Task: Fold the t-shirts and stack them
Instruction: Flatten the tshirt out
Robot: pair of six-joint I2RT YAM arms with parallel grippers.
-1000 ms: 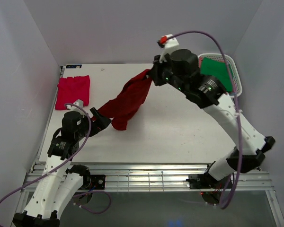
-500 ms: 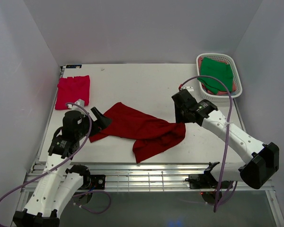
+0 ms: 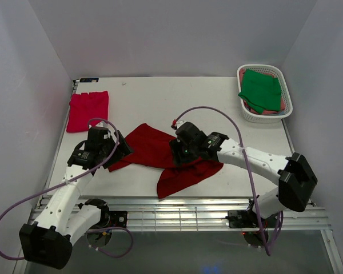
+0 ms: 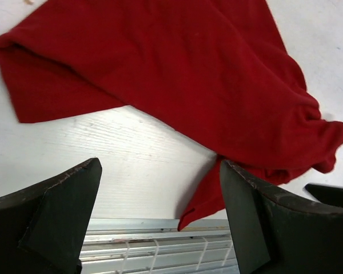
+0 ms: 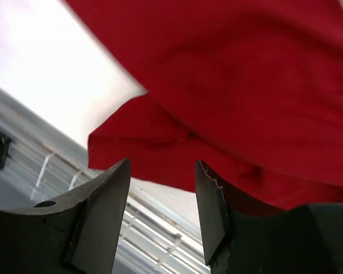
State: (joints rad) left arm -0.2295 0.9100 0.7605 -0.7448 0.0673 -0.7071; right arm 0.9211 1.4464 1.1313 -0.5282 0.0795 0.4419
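A large dark red t-shirt point(image 3: 154, 149) lies crumpled and spread across the front middle of the table. My left gripper point(image 3: 123, 148) hovers open at the shirt's left end, and the left wrist view shows the cloth point(image 4: 177, 74) ahead of the wide, empty left gripper point(image 4: 159, 165). My right gripper point(image 3: 174, 154) is open above the shirt's middle. In the right wrist view the red cloth point(image 5: 234, 85) lies just beyond the right gripper point(image 5: 162, 164), which grips nothing. A folded pinkish-red t-shirt point(image 3: 88, 110) rests at the far left. A green t-shirt point(image 3: 262, 88) lies in the basket.
The white slotted basket point(image 3: 257, 117) stands at the table's far right corner. The table's front edge with its metal rails point(image 3: 183, 206) runs just below the shirt's lowest corner point(image 3: 163, 193). Grey walls close in on three sides.
The right gripper let go of the dark red shirt, which dropped from the air onto the table. The right arm then swung left over the shirt's middle. The left arm shifted slightly.
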